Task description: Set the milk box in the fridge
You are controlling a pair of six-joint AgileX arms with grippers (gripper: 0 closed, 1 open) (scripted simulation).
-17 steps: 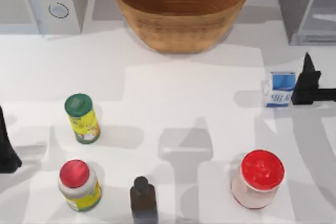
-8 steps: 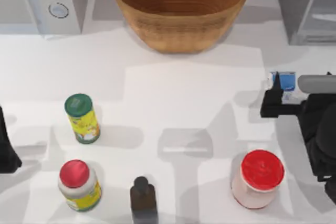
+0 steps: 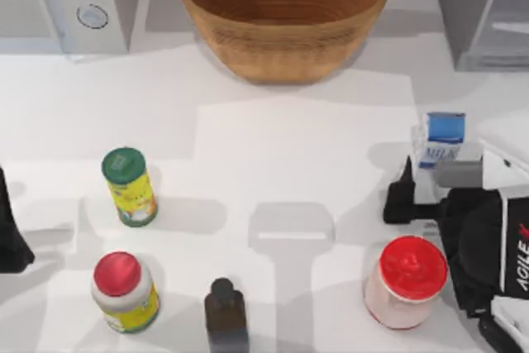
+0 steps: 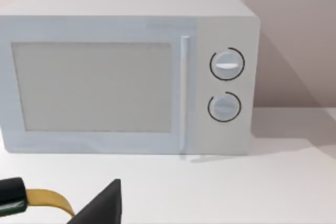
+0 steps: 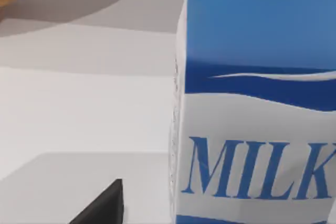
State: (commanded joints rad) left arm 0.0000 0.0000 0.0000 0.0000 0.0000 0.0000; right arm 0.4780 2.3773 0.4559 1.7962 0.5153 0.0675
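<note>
My right gripper (image 3: pixel 430 196), fingers spread and empty, sits just short of the small white blue-topped milk box (image 3: pixel 441 140) standing near the table's right edge, and closing off-centre could tip it, I judge.

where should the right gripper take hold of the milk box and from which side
Grip the milk box across its flat white side walls, below the blue top, coming in level from the table's near edge, where the right gripper already sits. The carton stands upright with its printed face toward that wrist, and the fridge lies beyond.
</note>
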